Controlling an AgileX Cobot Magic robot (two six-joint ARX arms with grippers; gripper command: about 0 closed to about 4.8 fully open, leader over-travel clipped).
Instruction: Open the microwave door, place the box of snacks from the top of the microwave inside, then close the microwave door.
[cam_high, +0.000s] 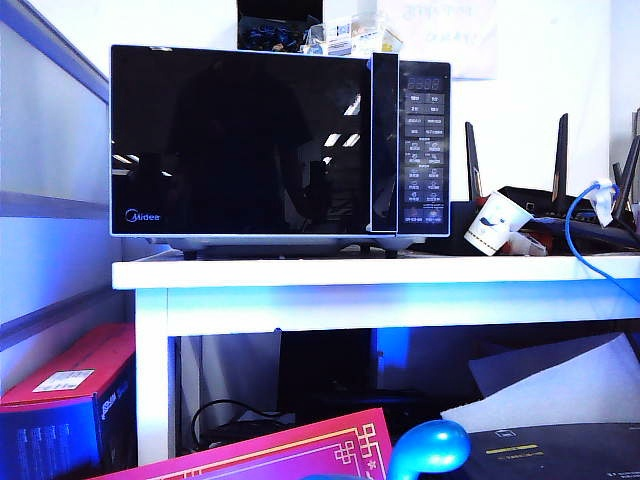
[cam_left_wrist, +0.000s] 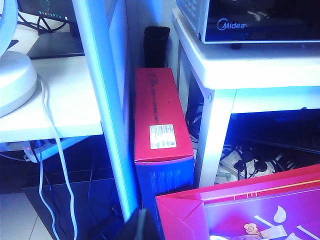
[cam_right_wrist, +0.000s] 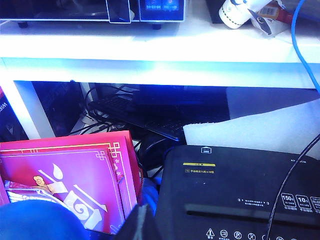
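Note:
The black Midea microwave (cam_high: 280, 150) stands on the white table (cam_high: 380, 272). Its glossy microwave door (cam_high: 240, 140) is closed, with the handle strip (cam_high: 383, 145) beside the button panel (cam_high: 423, 150). The pale box of snacks (cam_high: 352, 40) sits on top of the microwave, toward the right. Neither gripper shows in the exterior view. The left gripper (cam_left_wrist: 142, 226) is shut and empty, well above the floor, left of the microwave's front corner (cam_left_wrist: 250, 22). The right gripper (cam_right_wrist: 141, 223) is shut and empty, held up in front of the table.
A dark box with blue contents (cam_high: 272, 30) sits on the microwave beside the snacks. A tipped white paper cup (cam_high: 497, 225), a black router (cam_high: 560, 200) and a blue cable (cam_high: 575, 225) lie right of it. On the floor are a red box (cam_left_wrist: 157, 120), a magenta box (cam_right_wrist: 75, 175) and a black shredder (cam_right_wrist: 240, 195).

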